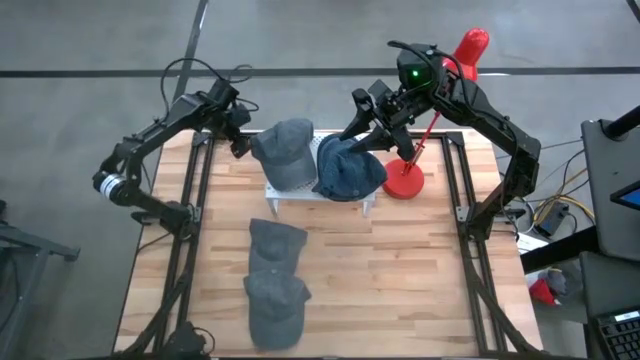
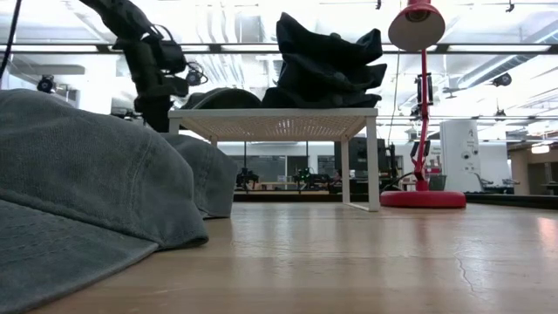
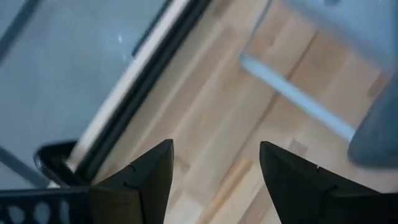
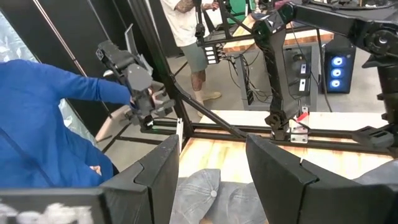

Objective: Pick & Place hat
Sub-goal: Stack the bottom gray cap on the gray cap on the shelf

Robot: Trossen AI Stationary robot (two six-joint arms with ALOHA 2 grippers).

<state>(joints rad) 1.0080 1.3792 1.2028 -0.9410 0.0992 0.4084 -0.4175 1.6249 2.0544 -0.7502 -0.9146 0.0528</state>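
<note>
Currently, we judge the task to be about half complete. Two hats rest on the white rack (image 1: 290, 193) at the far side of the table (image 1: 420, 280): a grey hat (image 1: 284, 152) on its left portion and a blue hat (image 1: 349, 170) on its right portion, the two touching at the middle. In the low view the blue hat sits crumpled and tall on the rack top, while the grey one lies flatter to the left of it.

Two further grey hats (image 1: 275, 282) remain on the bare wood, one overlapping the other, just in front of the rack toward the near edge. We take these to be the items still to be placed, although the rack top shows little free surface.

The left gripper (image 1: 240, 133) hangs just beside the left edge of the grey hat on the rack. Its fingers (image 3: 149, 180) stand spread with only table visible between them; it holds nothing.

The right gripper (image 1: 368, 128) hovers over the far edge of the blue hat. Its fingers (image 4: 155, 180) are likewise spread, and nothing is pinched.

A red desk lamp (image 1: 408, 178) stands just beside the right end of the rack. A person in a blue sleeve (image 4: 50, 118) shows beyond the table.
</note>
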